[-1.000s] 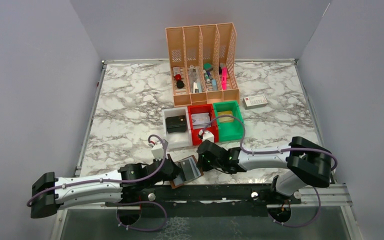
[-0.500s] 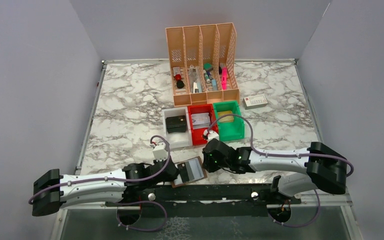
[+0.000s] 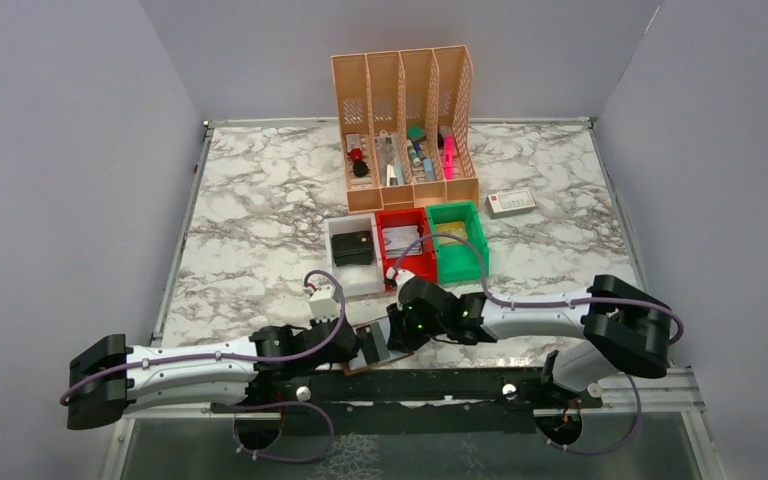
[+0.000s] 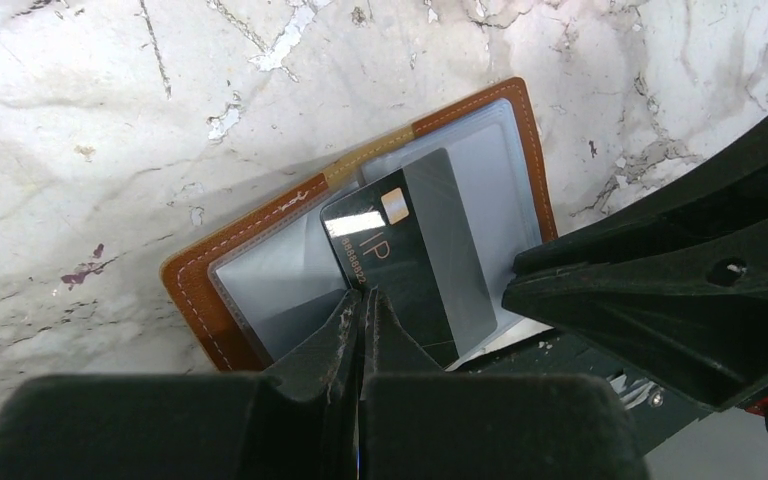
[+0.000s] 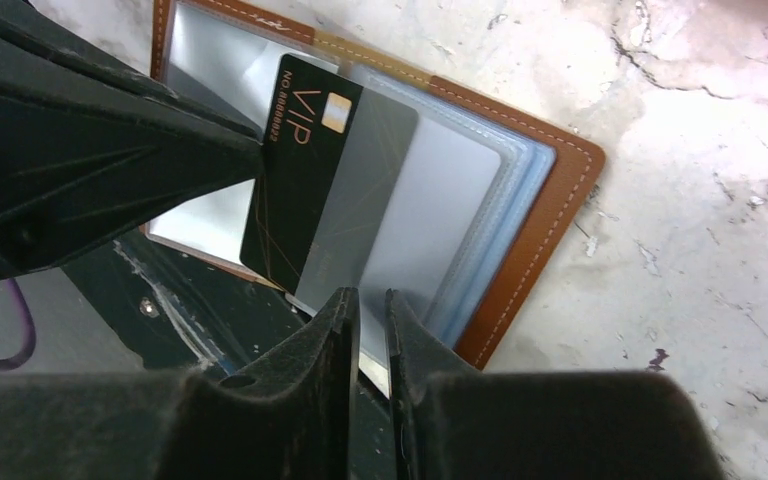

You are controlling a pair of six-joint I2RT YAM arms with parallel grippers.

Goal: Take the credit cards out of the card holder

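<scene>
The brown card holder lies open at the table's near edge, its grey sleeves up, also in the right wrist view. A black VIP credit card sticks partly out of a sleeve, its other half showing grey through the plastic. My left gripper is shut, its tips resting on the holder by the black card's edge. My right gripper faces it from the other side, jaws a narrow gap apart over the card's near edge. From above, both grippers cover most of the holder.
Behind stand a white bin holding a black case, a red bin and a green bin. An orange file rack sits further back, and a white box with a red end to its right. A black rail runs along the near edge.
My right gripper has turned and shifted a little over the holder, and its jaws have parted slightly. The left gripper has stayed shut on the holder, hardly moving.
</scene>
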